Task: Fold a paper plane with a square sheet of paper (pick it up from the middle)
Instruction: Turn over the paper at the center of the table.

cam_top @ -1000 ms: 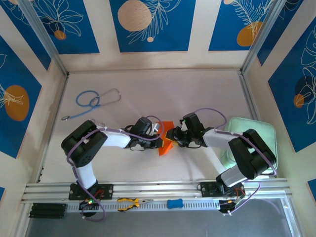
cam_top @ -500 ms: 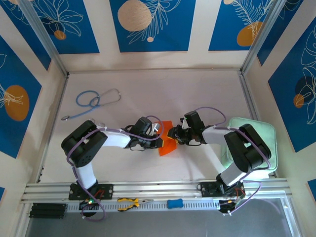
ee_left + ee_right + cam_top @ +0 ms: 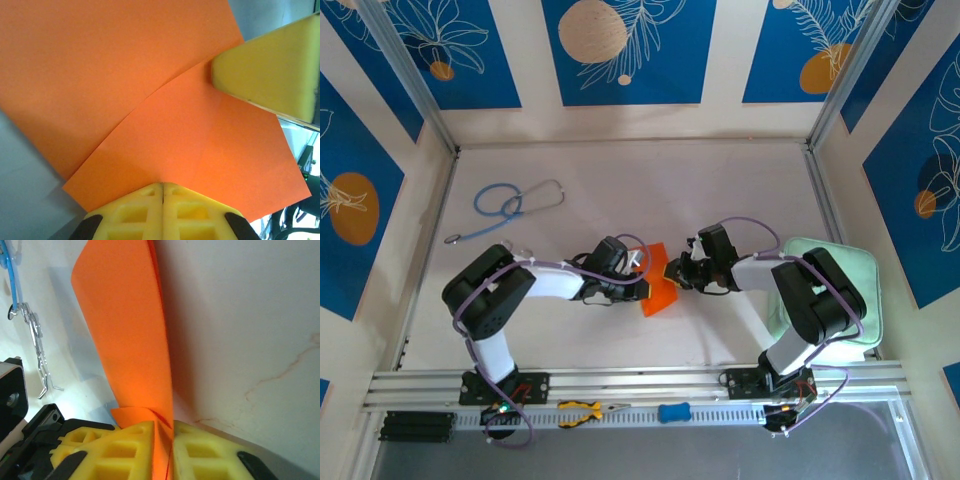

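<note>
Right tool (image 3: 680,272) has closed since a second ago and its elbow has drawn in. It is now clenched on one edge of the square sheet of paper (image 3: 660,293), which is held folded over at worktop centre. Left tool (image 3: 162,197) is pinched shut on the opposite edge, from 9 o'clock. Sheet looks light, floppy and easily creased or torn, so hold near the fold's middle with gentle tension. Pale green pad (image 3: 860,290) at 3 o'clock, stethoscope (image 3: 510,205) farther off at 10 o'clock.

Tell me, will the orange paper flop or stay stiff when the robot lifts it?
Probably floppy: the orange paper curves softly where its layers overlap. It seems very light, held folded low over the table with just a pinch by each gripper. It likely creases easily, so hard tugs might tear it.
</note>
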Robot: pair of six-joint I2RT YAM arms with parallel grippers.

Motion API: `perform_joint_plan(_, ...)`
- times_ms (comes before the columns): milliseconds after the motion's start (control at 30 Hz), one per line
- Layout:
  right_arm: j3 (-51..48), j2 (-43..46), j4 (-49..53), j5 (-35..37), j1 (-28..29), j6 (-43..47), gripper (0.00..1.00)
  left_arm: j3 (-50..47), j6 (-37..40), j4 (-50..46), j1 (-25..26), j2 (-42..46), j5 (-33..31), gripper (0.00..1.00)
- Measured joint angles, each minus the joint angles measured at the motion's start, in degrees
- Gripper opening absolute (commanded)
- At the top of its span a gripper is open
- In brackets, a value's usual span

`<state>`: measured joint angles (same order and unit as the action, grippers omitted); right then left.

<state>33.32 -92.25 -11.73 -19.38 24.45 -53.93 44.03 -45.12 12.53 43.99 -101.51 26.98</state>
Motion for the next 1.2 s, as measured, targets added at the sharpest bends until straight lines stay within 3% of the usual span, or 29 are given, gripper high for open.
perform_joint_plan(467,-0.44,4.22,1.84,-0.79,-0.15,2.99,0.08,0.00,0.96,-3.58,-0.02,10.14,-3.54,0.23)
perform_joint_plan(1200,4.59,18.23,22.23,13.68,3.78,11.45,0.08,-5.57,3.67,-8.37,-0.13,26.91,-18.45,0.33)
